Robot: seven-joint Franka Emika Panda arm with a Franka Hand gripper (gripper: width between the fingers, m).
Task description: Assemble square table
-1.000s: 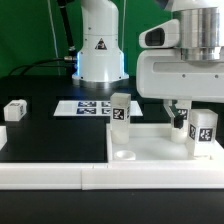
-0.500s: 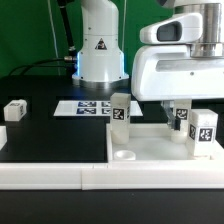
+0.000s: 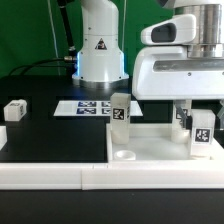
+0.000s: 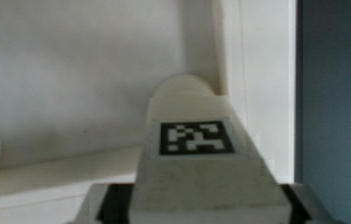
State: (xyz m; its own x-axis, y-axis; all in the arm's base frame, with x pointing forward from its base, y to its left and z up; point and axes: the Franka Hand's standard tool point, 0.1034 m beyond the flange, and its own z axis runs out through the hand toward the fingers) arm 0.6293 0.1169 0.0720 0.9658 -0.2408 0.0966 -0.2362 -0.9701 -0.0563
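Leftmost, near the left edge of the exterior frame: loose leg [image 3: 14, 110], a small white tagged block on the black worktop [image 3: 50, 135], well apart from all else. Further right, upper centre: marker board [image 3: 85, 107], flat on the worktop in front of the arm's white base [image 3: 100, 45]. At centre: upright leg [image 3: 120, 110], standing at the far left corner of the square panel [image 3: 150, 142]; near the panel's front left corner, an unfilled round socket [image 3: 124, 156]. Along the lower edge of the frame: long low white rail [image 3: 50, 176], just in front of the panel. At right: right-hand leg [image 3: 203, 133], upright on the panel, tag toward the camera, with the gripper [image 3: 186, 114] just above and partly behind it.

Wrist view: tagged leg [image 4: 197, 150] straight ahead of the gripper [image 4: 197, 208], long axis running away from the jaws along their centreline, nearer end set between the two dark pads [image 4: 104, 205]. Jaws judged closing on this tagged leg, both flanks meeting the pads with no gap visible. Sameness of this piece and the right-hand leg likely, not certain.

Judged decisive for the coming move: leg axis in line with the jaws, hence a turn of the leg in place, to screw it into the panel.
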